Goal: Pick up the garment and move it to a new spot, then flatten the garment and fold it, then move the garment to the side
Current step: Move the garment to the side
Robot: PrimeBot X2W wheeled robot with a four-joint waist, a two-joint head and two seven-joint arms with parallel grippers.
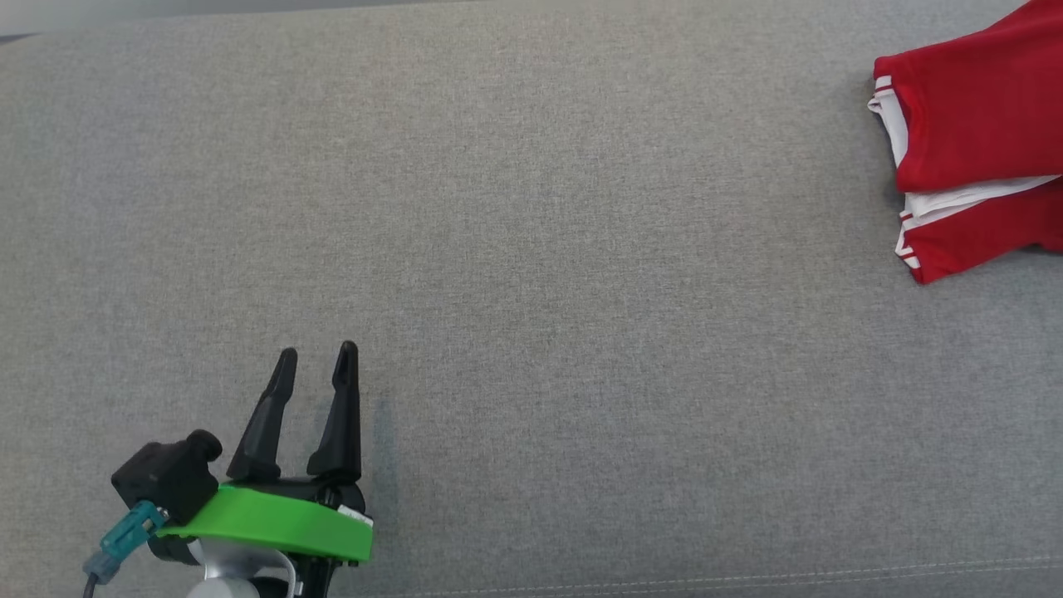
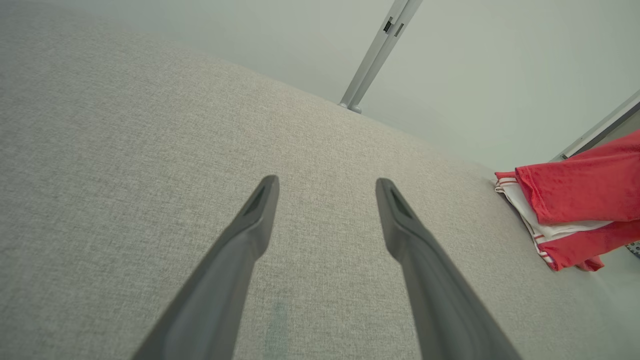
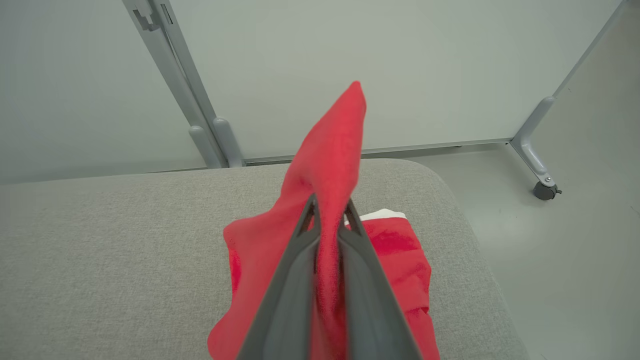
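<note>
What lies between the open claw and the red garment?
Nothing but bare grey cushion, seen in the head view, from the left gripper to the red garment.

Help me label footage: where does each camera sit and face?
Head view: on the head, looking down at the grey cushion; open left claw lower left.
Left wrist view: along the left claw's fingers, across cushion toward red garment.
Right wrist view: along the right claw, shut on the garment, toward a white panel.
All share cushion and garment.
</note>
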